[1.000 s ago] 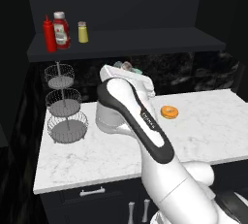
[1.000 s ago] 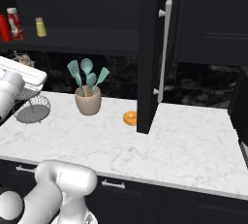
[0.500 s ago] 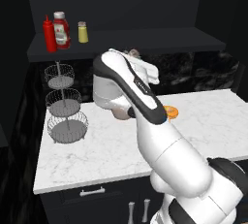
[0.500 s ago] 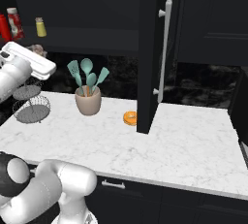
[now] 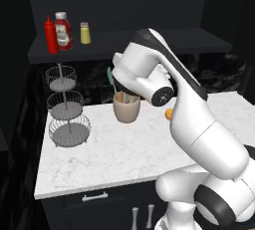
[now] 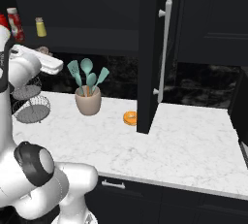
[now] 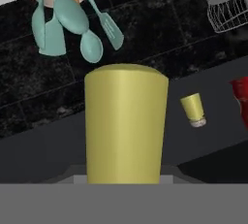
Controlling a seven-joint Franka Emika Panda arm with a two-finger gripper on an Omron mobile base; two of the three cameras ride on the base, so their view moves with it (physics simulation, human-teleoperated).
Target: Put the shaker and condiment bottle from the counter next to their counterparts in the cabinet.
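In the hand view a yellow-olive shaker stands large between the jaws, with my gripper shut on it; the fingertips are hidden behind it. The hand hangs above the counter, just below the dark cabinet shelf. On that shelf stand the slim red condiment bottle, the wider white-capped red bottle beside it, and a matching yellow shaker. The hand view is rolled over, so that shelf shaker appears upside down, to the right of the held one.
A beige crock of teal utensils stands on the counter under the hand. A three-tier wire basket stand is at the left. An orange ring lies by the open dark cabinet door.
The arm has turned, rolling the hand with the shaker at about the same height near the shelf. The jaws stayed shut.
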